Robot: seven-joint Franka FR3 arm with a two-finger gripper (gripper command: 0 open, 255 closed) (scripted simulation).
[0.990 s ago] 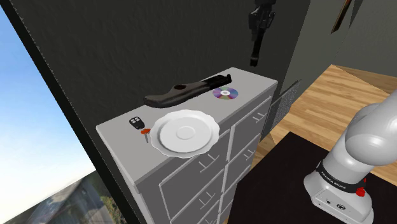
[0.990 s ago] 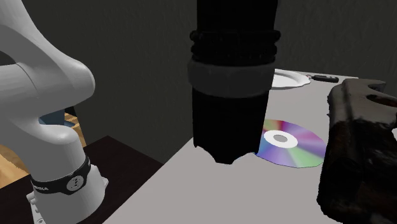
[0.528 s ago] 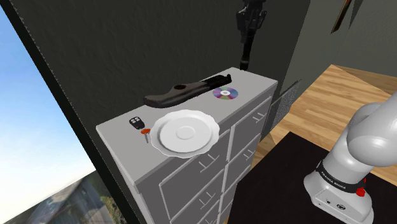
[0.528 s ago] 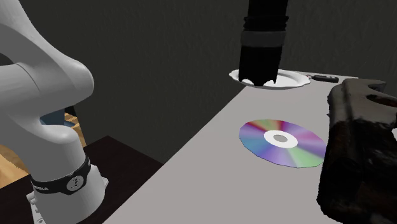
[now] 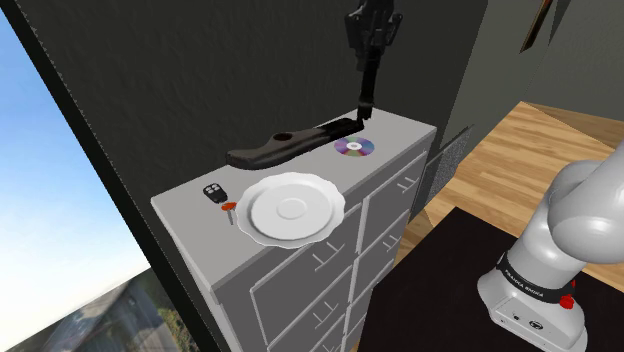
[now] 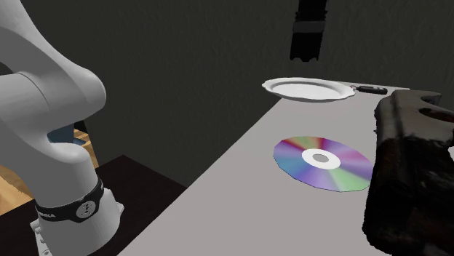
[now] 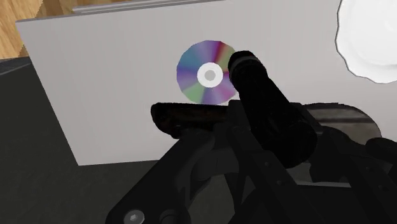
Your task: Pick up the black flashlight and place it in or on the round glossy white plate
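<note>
Holding the black flashlight (image 5: pixel 366 92) pinched by its upper end in the gripper (image 5: pixel 369 55), hanging vertical, clear of the dresser top (image 5: pixel 398 140), likely to pass over the CD (image 5: pixel 352 148) and the long dark object (image 5: pixel 285 147). In the shoulder view, at 1 o'clock of the white plate (image 5: pixel 258 222); needs carrying toward 7 o'clock, then lowering.

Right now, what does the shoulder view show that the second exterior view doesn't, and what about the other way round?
Shoulder view: the gripper clasping the black flashlight, the cabinet's drawer fronts, and blue sky at that view's left. Second exterior view: the white plate seen edge-on, its rim raised. Both: the hanging flashlight, the plate, the rainbow disc, the long black object and the arm base.
</note>
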